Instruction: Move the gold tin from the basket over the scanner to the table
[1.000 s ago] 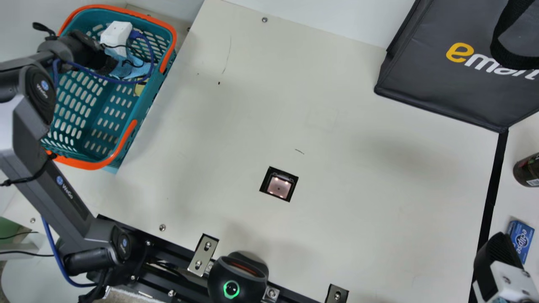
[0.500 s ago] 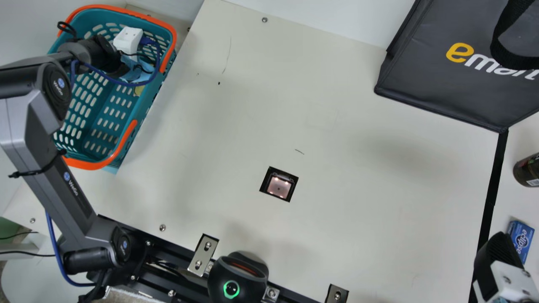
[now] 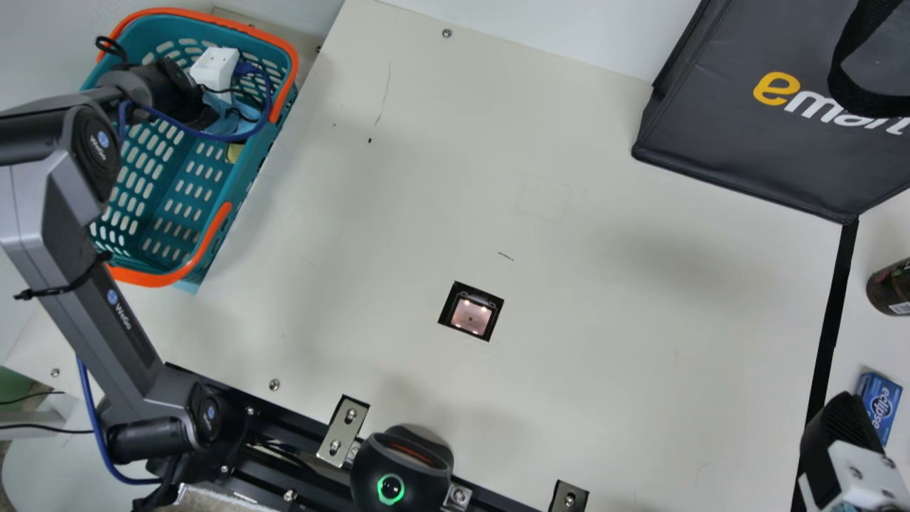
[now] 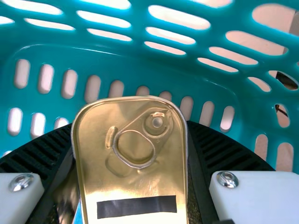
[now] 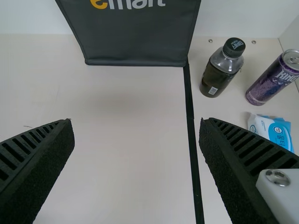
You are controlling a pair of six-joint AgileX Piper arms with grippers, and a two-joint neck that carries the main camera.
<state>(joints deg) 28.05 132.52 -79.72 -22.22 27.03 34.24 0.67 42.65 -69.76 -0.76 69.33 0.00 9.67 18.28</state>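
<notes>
Since the earliest frame, the left arm (image 3: pixel 92 284) has been lowered slightly into the basket; the right one has been left in place. The desk (image 3: pixel 604 299) is crossed near its right-hand side by a strip of black tape (image 3: pixel 828 341). At the far right corner a dark grey bag (image 3: pixel 711 135) is set. Along the left edge, towards the far corner, the teal basket (image 3: pixel 245 178) is placed. The left gripper (image 3: pixel 215 67) is lowered into it and closed on the gold tin (image 4: pixel 93 177), which is pressed from both sides, close to a slotted wall, its ring-pull face turned to the wrist camera. The right gripper (image 3: pixel 842 427) is held near the desk's near right corner, spread wide with nothing between its fingers. Beyond the tape, a purple can (image 5: pixel 273 79), a dark bottle (image 3: pixel 892 288) and a white-and-blue pack (image 5: pixel 271 130) are laid out. The scanner (image 3: pixel 470 315) is sunk into the desk, nearer the front edge. A small blue packet (image 3: pixel 881 402) is seen just beside the right gripper.
</notes>
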